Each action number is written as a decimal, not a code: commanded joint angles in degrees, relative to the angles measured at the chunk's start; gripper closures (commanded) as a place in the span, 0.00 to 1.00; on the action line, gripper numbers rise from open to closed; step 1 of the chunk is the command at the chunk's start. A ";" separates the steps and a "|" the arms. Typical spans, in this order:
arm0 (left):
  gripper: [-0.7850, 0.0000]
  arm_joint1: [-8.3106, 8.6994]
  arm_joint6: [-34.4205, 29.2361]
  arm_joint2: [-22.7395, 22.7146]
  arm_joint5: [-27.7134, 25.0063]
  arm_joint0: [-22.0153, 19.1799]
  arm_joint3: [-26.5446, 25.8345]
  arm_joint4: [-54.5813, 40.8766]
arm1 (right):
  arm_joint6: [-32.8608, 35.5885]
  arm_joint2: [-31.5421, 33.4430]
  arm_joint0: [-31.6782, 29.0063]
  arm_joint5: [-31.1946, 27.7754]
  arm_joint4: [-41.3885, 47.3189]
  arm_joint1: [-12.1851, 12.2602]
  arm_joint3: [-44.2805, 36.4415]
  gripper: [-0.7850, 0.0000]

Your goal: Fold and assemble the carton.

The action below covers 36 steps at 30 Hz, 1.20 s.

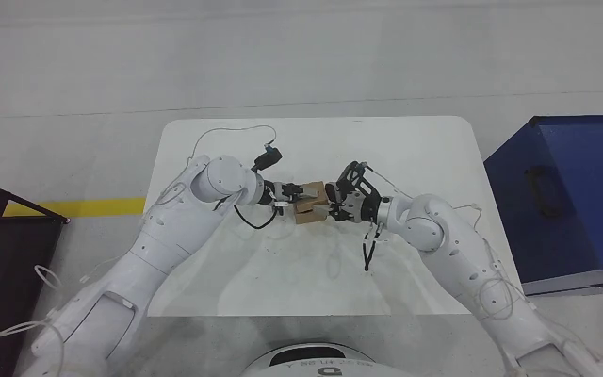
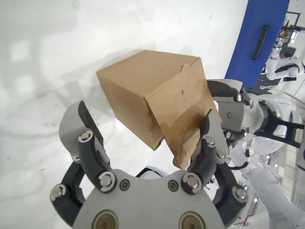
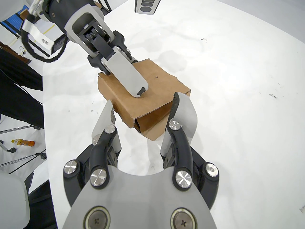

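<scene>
The brown carton [image 3: 155,84] sits on the white table [image 3: 238,96]. Its loosely folded end flaps face the right gripper [image 3: 144,109], whose spread fingers straddle that end, one pad touching the carton's corner. From the opposite, left end, the left gripper [image 3: 129,72] lays one flat finger on the carton's top panel.
</scene>
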 commanded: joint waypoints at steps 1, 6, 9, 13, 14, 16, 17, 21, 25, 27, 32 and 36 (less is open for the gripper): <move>0.00 -0.08 -0.28 0.02 -0.27 -0.03 0.42 -0.37 | -0.08 -0.16 0.21 0.24 -0.31 -0.08 0.35 0.45; 0.00 -0.22 -0.64 0.06 -0.69 -0.16 1.13 -0.66 | -0.36 -0.41 0.40 0.47 -0.41 -0.22 1.15 0.49; 0.00 -0.26 -0.83 0.08 -0.73 -0.17 1.29 -0.63 | -0.52 -0.45 0.47 0.56 -0.53 -0.28 1.50 0.50; 0.00 -0.31 -1.17 0.07 -0.81 -0.01 1.33 -0.88 | -0.49 -0.49 0.51 0.51 -0.67 -0.33 1.58 0.50; 0.00 -0.33 -1.17 -0.06 -0.93 0.07 1.37 -1.28 | -0.60 -0.49 0.46 0.32 -0.38 -0.35 1.61 0.49; 0.00 -0.34 -0.87 -0.68 -1.08 0.20 1.73 -2.42 | -0.58 -0.43 0.50 0.03 -0.04 -0.36 1.89 0.45; 0.00 -0.29 -0.27 -1.30 -1.21 0.24 2.03 -3.03 | -0.54 -0.43 0.50 -0.12 0.01 -0.36 1.98 0.44; 0.00 0.30 2.20 -5.03 -2.60 1.03 2.79 -5.96 | -0.77 -0.06 0.38 -0.44 0.29 -0.33 1.91 0.43; 0.00 1.11 7.03 -8.46 -4.51 2.63 1.95 -5.59 | -0.76 0.36 -0.07 -0.41 0.39 -0.23 1.17 0.43; 0.00 1.30 10.25 -9.94 -7.00 3.38 1.45 -5.73 | -0.60 0.52 -0.31 -0.30 0.34 -0.18 0.49 0.43; 0.00 0.02 14.69 -7.03 -16.07 2.42 3.38 -4.85 | -0.56 1.58 -1.61 0.53 0.30 0.09 -1.86 0.42; 0.00 -2.64 17.12 -1.93 -18.45 -0.87 8.23 -7.04 | -0.58 5.21 -5.14 1.40 0.73 1.01 -5.39 0.40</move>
